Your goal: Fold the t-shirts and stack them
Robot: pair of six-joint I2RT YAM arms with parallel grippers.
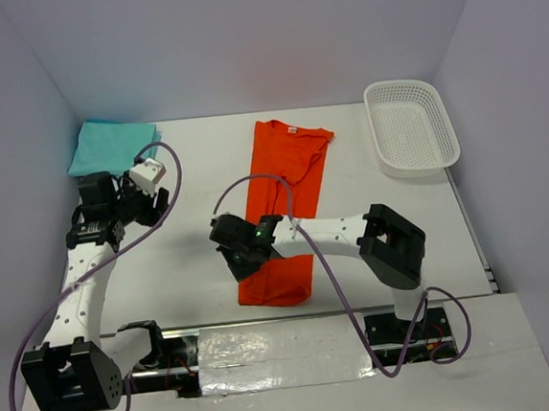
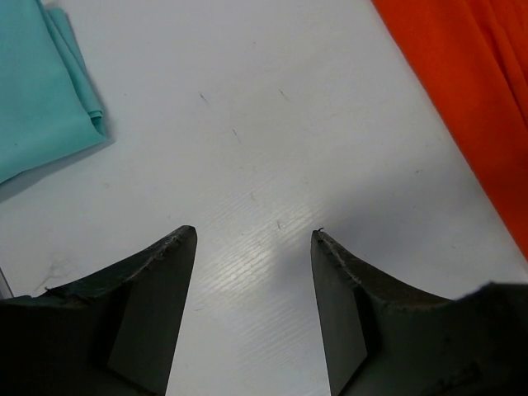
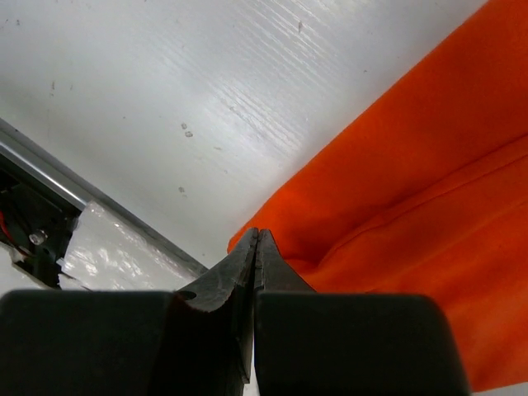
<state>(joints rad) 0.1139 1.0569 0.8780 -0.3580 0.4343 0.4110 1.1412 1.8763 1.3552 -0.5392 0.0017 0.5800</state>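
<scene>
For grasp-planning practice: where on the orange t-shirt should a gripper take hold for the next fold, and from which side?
Probably the near hem corners of the orange t-shirt, approached from the arms' side. It lies flat as a long strip, collar far, so carrying the hem toward the collar halves it.

The white table (image 1: 195,174) carries a folded teal t-shirt (image 1: 111,146) at its far left corner, an orange t-shirt (image 1: 289,171) lying lengthwise in a long strip mid-table, and a white perforated basket (image 1: 410,126) at far right.
</scene>
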